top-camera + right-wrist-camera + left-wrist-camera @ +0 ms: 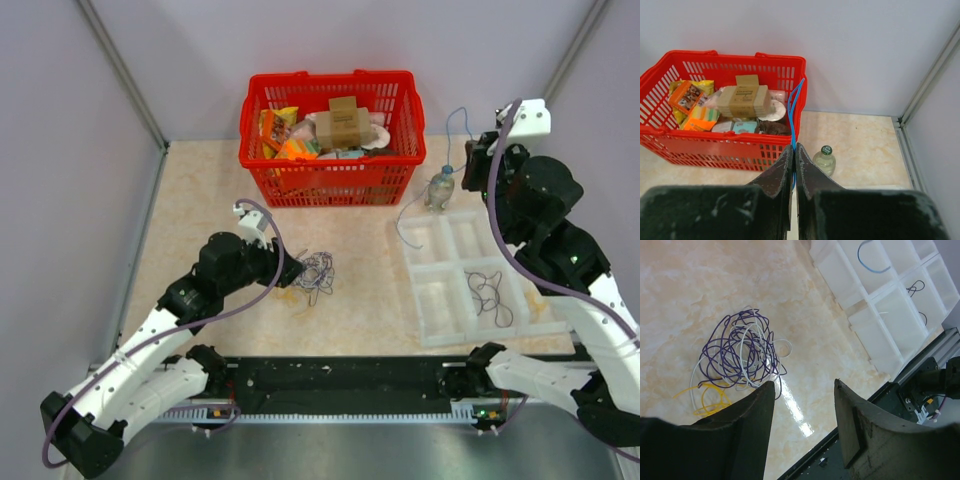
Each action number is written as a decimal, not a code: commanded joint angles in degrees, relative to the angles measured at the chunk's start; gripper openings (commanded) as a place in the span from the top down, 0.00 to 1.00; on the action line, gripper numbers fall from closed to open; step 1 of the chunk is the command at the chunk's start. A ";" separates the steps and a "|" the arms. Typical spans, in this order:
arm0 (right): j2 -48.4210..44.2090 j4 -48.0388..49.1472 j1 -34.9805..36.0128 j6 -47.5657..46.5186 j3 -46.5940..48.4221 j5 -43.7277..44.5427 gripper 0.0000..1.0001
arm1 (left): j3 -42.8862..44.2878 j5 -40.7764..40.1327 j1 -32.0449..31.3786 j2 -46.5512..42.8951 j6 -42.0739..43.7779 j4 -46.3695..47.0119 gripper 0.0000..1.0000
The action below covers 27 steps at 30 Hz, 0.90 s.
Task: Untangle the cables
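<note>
A tangle of the cables (316,272) in dark purple, white and yellow lies on the table left of centre. In the left wrist view the purple and white loops (740,347) sit over a yellow strand (710,397). My left gripper (804,382) hangs open just beside the tangle (290,272), nothing between its fingers. My right gripper (795,146) is raised at the back right (472,150), shut on a blue cable (796,107). That blue cable (405,215) trails down towards the tray. A dark cable (487,292) lies in one tray compartment.
A white divided tray (440,300) sits at the right. A red basket (330,185) of packets and boxes stands at the back centre, with a small bottle (440,187) between it and the tray. Walls close in on both sides.
</note>
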 commanded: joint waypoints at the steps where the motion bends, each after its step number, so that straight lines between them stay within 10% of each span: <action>1: -0.46 2.07 -1.09 -0.07 -0.08 -0.89 1.00 | 2.40 1.06 0.18 -0.50 0.13 1.82 0.44; 27: -0.99 9.19 -6.62 15.40 -28.65 -7.57 1.00 | -0.59 2.55 0.09 -3.05 -2.07 2.52 0.44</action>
